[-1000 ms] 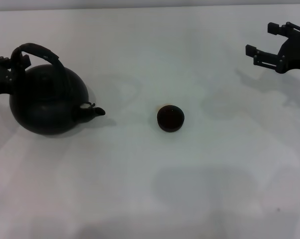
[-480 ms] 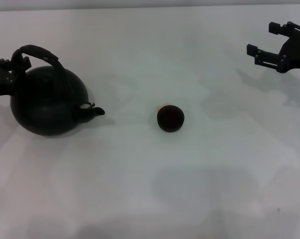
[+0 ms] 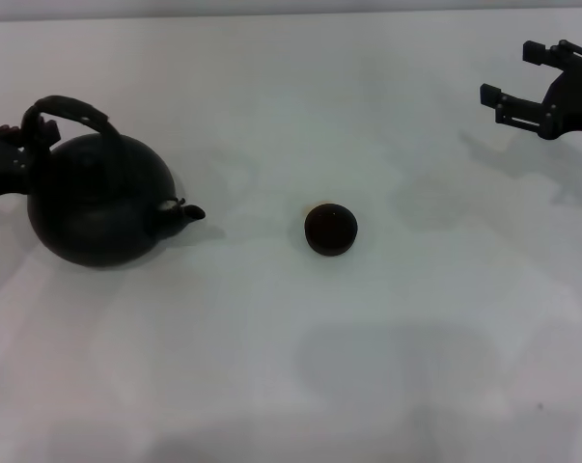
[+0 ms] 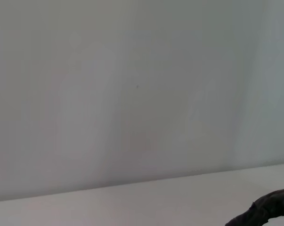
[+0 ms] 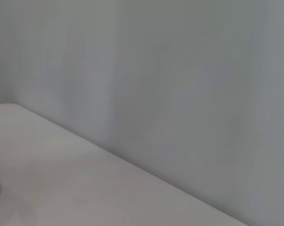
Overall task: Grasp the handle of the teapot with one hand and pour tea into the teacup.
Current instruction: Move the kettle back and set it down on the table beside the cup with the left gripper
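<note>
The large black teapot [image 3: 99,204] is at the left of the white table, its stubby spout [image 3: 186,212] pointing right toward the teacup [image 3: 330,229], a small black bowl near the middle. My left gripper [image 3: 28,135] reaches in from the left edge and is shut on the left end of the arched handle [image 3: 70,105]. A dark, rough piece of the handle [image 4: 269,210] shows in a corner of the left wrist view. My right gripper [image 3: 511,74] hovers open at the far right, well away from both.
The white table [image 3: 368,367] spreads around the cup and pot. Its far edge meets a grey wall [image 3: 271,6]. The right wrist view shows only that wall [image 5: 179,70] and a strip of table [image 5: 61,188].
The teapot has shifted slightly right and toward the front with my left gripper on its handle, and the handle sits lower. The right arm has barely moved.
</note>
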You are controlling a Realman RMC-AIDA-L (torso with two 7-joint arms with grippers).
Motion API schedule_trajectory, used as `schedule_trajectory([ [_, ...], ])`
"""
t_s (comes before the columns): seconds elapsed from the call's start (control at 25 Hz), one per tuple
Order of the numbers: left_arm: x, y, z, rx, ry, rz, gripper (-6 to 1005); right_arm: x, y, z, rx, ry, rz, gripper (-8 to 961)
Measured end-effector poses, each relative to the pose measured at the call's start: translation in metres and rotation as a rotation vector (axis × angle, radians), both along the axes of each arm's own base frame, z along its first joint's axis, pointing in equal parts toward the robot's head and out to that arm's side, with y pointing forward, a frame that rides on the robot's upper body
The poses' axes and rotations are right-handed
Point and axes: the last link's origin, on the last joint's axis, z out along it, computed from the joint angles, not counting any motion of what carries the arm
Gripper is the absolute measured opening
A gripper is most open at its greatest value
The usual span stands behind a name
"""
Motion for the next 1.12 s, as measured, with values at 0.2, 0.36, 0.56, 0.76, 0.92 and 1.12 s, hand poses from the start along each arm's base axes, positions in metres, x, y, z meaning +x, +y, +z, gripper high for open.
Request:
schedule_trajectory([
  [0.2,-0.0056,-0.0024,0.0027,0.012,-0.014,0.021,128,-0.0001,-0.0007,0.0000,-0.002,0.002,0.002,841],
  [0.36,-0.0057,-0.0038,0.0049,0.017,-0.022,0.016,127,0.0007,-0.0016,0.0000,-0.003,0.004,-0.001,841],
  [0.56,-0.0045,-0.0043,0.0053,0.016,-0.029,0.008,122,0.0001,-0.0023,-0.0008,-0.007,0.007,0.002,841],
  [0.76,-0.0065,-0.0050,0.0065,0.021,-0.028,0.014,205,-0.0001,-0.0032,-0.0016,-0.009,0.011,0.002,841],
  [0.92,-0.0075,-0.0052,0.0052,0.017,-0.024,0.015,256,0.0000,-0.0038,-0.0017,-0.010,0.012,0.003,841],
  [1.12,-0.0091,-0.0071,0.0044,0.014,-0.024,0.020,268,-0.0002,-0.0040,-0.0018,-0.011,0.012,0.006,841],
])
